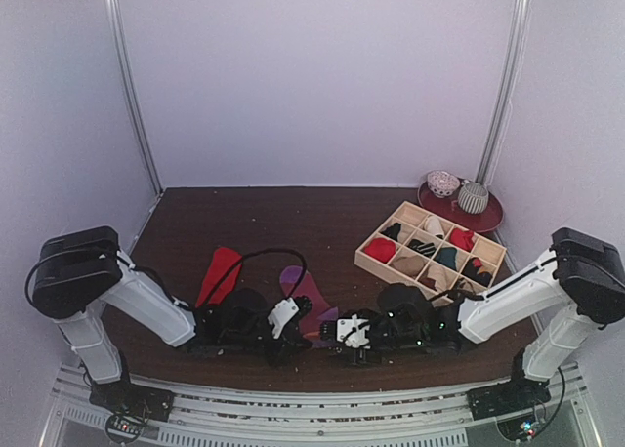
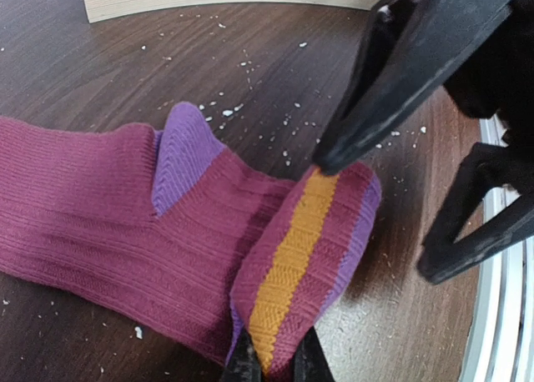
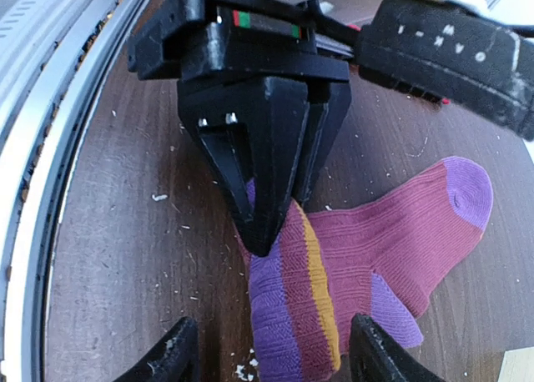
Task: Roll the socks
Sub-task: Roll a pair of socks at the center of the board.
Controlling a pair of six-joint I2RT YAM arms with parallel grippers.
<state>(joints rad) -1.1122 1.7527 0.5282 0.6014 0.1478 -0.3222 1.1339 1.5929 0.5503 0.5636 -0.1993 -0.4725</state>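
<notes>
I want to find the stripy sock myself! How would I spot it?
Look at the dark wooden table, in the middle of its near edge. The magenta sock lies there, its cuff pinched by the left gripper. Unlike the red sock to its left, it has a purple heel and toe and an orange stripe on the cuff.

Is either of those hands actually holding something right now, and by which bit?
The left hand pinches the magenta sock by its folded orange-striped cuff end. The right hand is open around it, holding nothing.
</notes>
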